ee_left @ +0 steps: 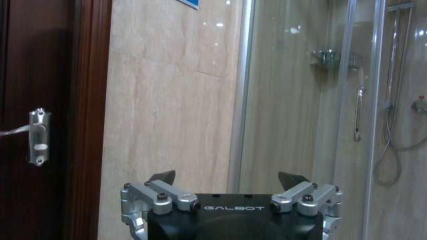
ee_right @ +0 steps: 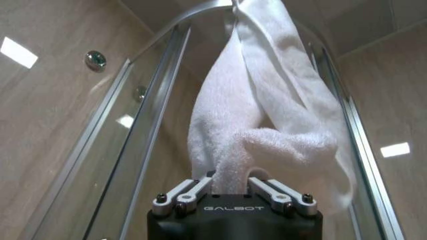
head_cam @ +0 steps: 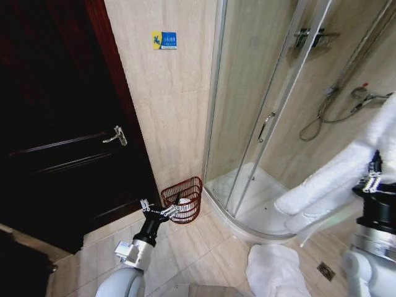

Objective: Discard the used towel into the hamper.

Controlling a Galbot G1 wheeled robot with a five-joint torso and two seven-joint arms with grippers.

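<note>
A white towel (head_cam: 334,176) hangs down at the right, in front of the shower glass. My right gripper (head_cam: 373,177) is shut on it. In the right wrist view the towel (ee_right: 267,110) drapes from the shower's top rail into the shut right gripper (ee_right: 231,181). The hamper (head_cam: 184,199), a small reddish-brown wire basket, stands on the floor against the wall between door and shower, with something white inside. My left gripper (head_cam: 162,211) hovers just left of the hamper's rim. In the left wrist view the left gripper (ee_left: 227,178) is open and holds nothing.
A dark wooden door (head_cam: 55,142) with a metal handle (head_cam: 116,135) fills the left. The curved glass shower enclosure (head_cam: 260,124) with a raised tray stands at the right. A crumpled white cloth (head_cam: 275,272) lies on the tiled floor beside a floor drain (head_cam: 325,270).
</note>
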